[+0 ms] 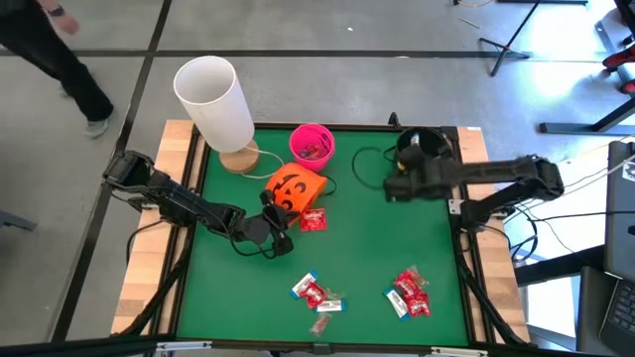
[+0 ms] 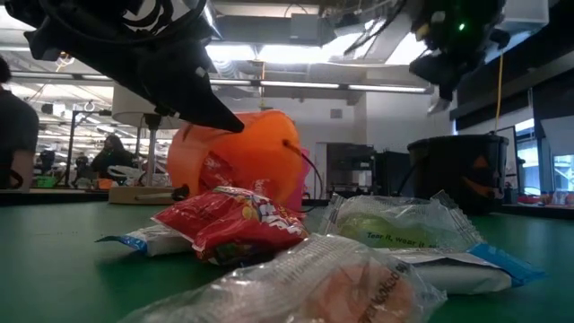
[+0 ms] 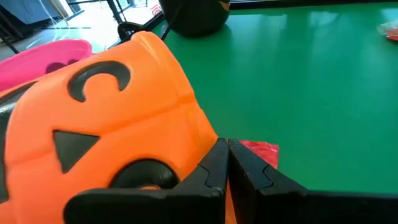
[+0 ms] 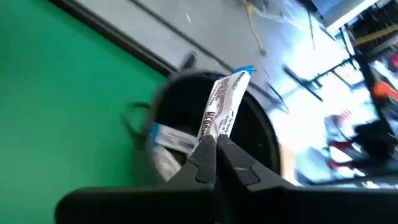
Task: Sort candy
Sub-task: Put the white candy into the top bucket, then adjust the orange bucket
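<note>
Over the black bucket (image 1: pixel 425 149) at two o'clock: right gripper (image 4: pixel 216 142) clamped on a white-wrapped candy bar (image 4: pixel 222 110), poised for dropping. Left gripper (image 3: pixel 227 149), pinched together, beside the tipped pumpkin bucket (image 1: pixel 294 188). Remaining candy (image 1: pixel 410 293) at six o'clock.

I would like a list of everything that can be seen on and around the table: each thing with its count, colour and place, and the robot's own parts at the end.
orange bucket: one, orange with a black pumpkin face, tipped on its side, table middle-left.
pink bucket: one, pink, far edge, some sweets inside.
black bucket: one, black, far right corner.
candy: many, mostly red; one piece beside the orange bucket, a group near the front middle, a group at front right.
lamp: one, white shade on a wooden base, far left corner.
table: one, green top, wooden rim.
person: one, dark clothes, on the floor beyond the far left corner.
left gripper: fingers shut, empty, beside the orange bucket.
right gripper: fingers shut on a white and blue wrapper, over the black bucket.
</note>
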You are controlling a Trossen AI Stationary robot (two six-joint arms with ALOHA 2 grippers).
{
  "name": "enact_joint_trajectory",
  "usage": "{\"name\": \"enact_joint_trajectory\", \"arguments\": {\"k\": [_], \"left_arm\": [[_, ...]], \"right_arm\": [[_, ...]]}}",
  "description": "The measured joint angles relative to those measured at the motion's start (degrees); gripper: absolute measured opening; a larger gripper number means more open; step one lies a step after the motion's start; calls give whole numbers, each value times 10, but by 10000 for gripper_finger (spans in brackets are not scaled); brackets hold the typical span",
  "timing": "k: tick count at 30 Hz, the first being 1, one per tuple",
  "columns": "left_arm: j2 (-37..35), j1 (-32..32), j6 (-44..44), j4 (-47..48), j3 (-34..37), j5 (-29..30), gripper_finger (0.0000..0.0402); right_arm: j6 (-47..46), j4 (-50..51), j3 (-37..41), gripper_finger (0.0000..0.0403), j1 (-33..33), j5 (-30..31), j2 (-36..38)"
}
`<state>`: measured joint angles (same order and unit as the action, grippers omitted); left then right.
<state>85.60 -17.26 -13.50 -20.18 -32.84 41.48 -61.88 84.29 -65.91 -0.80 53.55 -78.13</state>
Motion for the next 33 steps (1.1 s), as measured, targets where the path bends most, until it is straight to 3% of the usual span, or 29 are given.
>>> {"name": "enact_joint_trajectory", "arguments": {"k": [9,14,19,23,27,33], "left_arm": [[0,0,0,0,0,-8,0],[0,0,0,0,0,-19,0],[0,0,0,0,0,-20,0],[0,0,-5,0,0,-23,0],[-2,0,-28,-12,0,-43,0],[-26,-4,-42,-31,0,-55,0]], "right_arm": [[172,-40,0,8,149,-59,0],[255,-72,0,67,175,-76,0],[277,-84,0,154,174,-48,0],[277,-107,0,199,164,-36,3],[302,-179,0,209,121,-17,26],[355,-284,0,192,57,7,62]]}}
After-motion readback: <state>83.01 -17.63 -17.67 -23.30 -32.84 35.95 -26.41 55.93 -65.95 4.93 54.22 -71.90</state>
